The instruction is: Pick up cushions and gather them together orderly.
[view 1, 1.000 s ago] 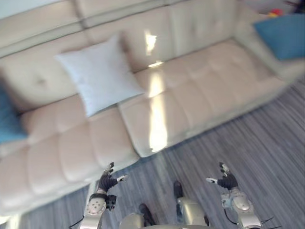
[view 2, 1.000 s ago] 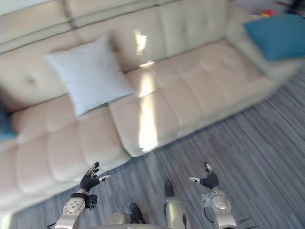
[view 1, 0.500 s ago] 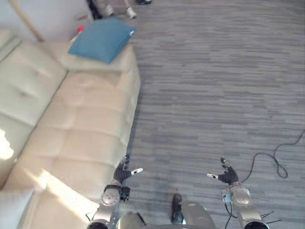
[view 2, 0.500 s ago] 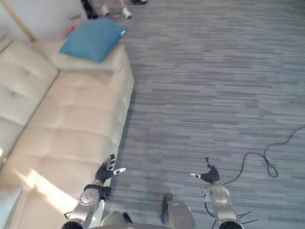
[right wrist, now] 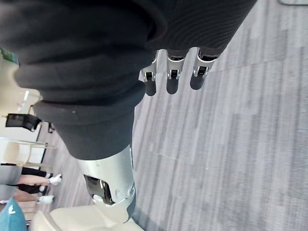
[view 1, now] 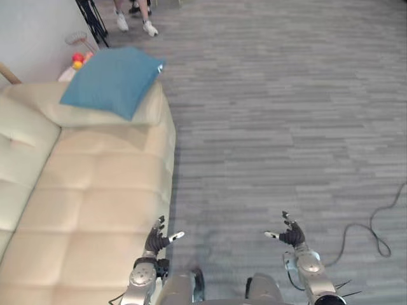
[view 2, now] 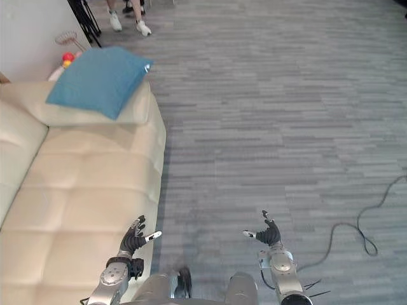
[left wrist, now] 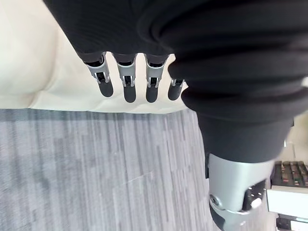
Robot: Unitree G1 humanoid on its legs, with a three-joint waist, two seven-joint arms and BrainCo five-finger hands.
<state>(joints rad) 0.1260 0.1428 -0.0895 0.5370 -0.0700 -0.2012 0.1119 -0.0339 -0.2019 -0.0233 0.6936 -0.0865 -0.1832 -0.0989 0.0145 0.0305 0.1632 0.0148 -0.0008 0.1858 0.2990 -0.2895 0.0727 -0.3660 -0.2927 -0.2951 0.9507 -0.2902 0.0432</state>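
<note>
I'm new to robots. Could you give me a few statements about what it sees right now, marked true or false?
1. The blue cushion lies on the armrest of the sofa. True.
2. The left hand grips that cushion. False: it is open and holds nothing, by the sofa's front edge, far from the cushion.
3. The right hand is open above the floor. True.
4. The sofa is dark brown. False: it is cream.
5. A person's white shoes show beyond the sofa. True.

head eyes overlook sofa (view 1: pixel 95 184) and floor (view 1: pixel 286 127); wrist cameras skim the floor.
</note>
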